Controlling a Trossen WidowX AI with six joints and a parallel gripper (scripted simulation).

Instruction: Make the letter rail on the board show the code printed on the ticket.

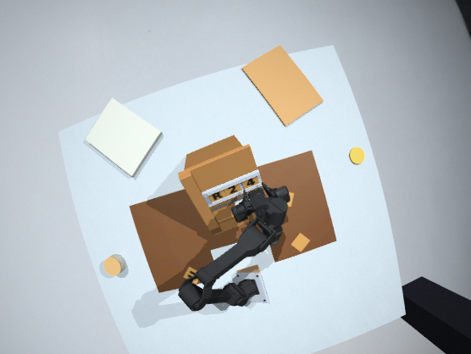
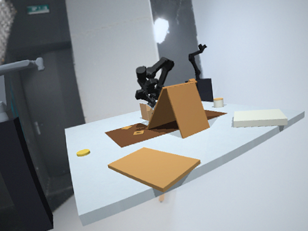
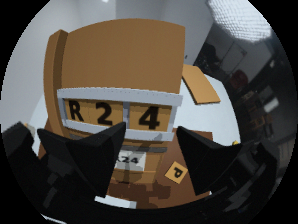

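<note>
The letter rail [image 1: 230, 182] [image 3: 120, 95] on the sloping board [image 1: 224, 169] [image 2: 188, 109] [image 3: 125, 55] holds tile R [image 1: 217, 196] [image 3: 75, 110], tile 2 [image 1: 232, 189] [image 3: 104, 113] and tile 4 [image 1: 251, 182] [image 3: 148, 117], left to right. R and 2 sit together; a narrow gap separates 2 from 4. The ticket [image 3: 131, 160] below shows 24 at its end; its first character is partly hidden. My gripper [image 1: 254, 187] [image 3: 152, 128] is open, its fingertips at the rail's right part, one near the gap and one beyond tile 4's right side.
Tile P [image 3: 176, 172] and a blank-looking tile [image 1: 301, 242] lie on the brown mat [image 1: 313, 190] right of the board. Another tile [image 1: 190, 273] lies near the arm's elbow. A white block [image 1: 124, 137], orange panel [image 1: 283, 85], yellow disc [image 1: 357, 155] and round jar [image 1: 113, 266] stand farther out.
</note>
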